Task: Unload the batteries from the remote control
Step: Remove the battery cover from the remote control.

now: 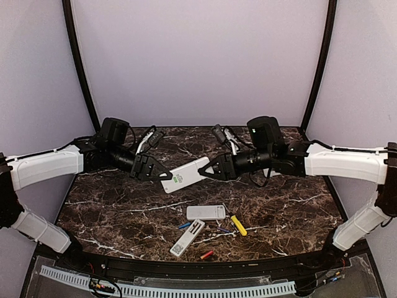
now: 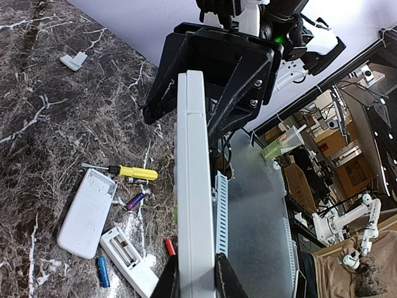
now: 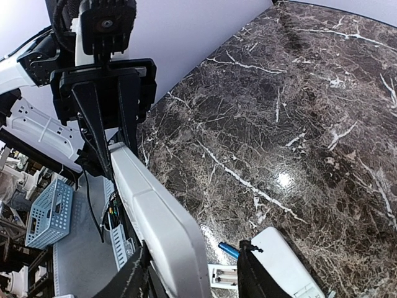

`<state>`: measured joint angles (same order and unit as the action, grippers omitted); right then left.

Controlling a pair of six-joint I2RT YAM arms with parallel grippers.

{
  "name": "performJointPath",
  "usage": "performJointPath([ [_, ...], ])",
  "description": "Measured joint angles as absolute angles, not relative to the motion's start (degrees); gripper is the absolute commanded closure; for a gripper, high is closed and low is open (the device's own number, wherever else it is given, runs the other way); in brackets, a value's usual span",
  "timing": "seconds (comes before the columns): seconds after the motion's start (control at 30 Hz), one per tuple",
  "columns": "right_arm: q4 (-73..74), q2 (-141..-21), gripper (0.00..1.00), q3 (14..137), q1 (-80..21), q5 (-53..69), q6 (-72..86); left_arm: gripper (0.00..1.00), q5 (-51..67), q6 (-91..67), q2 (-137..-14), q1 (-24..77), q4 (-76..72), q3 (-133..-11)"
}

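Observation:
Both grippers meet at a white remote (image 1: pixel 186 175) held in the air over the table's middle. My left gripper (image 1: pixel 162 176) is shut on its left end; in the left wrist view (image 2: pixel 195 282) both fingers press the remote (image 2: pixel 193 186), seen edge-on. My right gripper (image 1: pixel 211 169) straddles the other end. In the right wrist view (image 3: pixel 192 273) one finger lies against the remote (image 3: pixel 161 217) and a gap shows before the other. Loose batteries lie on the table: blue (image 1: pixel 185 225), red (image 1: pixel 206 254), purple (image 2: pixel 136 200).
On the table's near part lie a second white remote (image 1: pixel 206 212), a narrow remote with an open battery bay (image 1: pixel 187 237) and a yellow-handled screwdriver (image 1: pixel 238 225). A small white cover (image 2: pixel 74 60) lies further back. The table's front edge is close in front of them.

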<state>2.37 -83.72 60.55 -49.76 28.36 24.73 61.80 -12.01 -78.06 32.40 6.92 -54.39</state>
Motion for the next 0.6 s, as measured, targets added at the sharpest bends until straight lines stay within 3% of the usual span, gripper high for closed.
performJointPath([
  [0.43,3.75,-82.19,0.70,60.62,-49.82,25.56,24.97,1.00,61.28,-12.01,-78.22,32.40,6.92,-54.41],
  [0.6,3.92,-81.21,0.79,60.51,-49.54,25.19,25.23,1.00,61.41,-12.03,-78.22,32.40,6.90,-54.41],
])
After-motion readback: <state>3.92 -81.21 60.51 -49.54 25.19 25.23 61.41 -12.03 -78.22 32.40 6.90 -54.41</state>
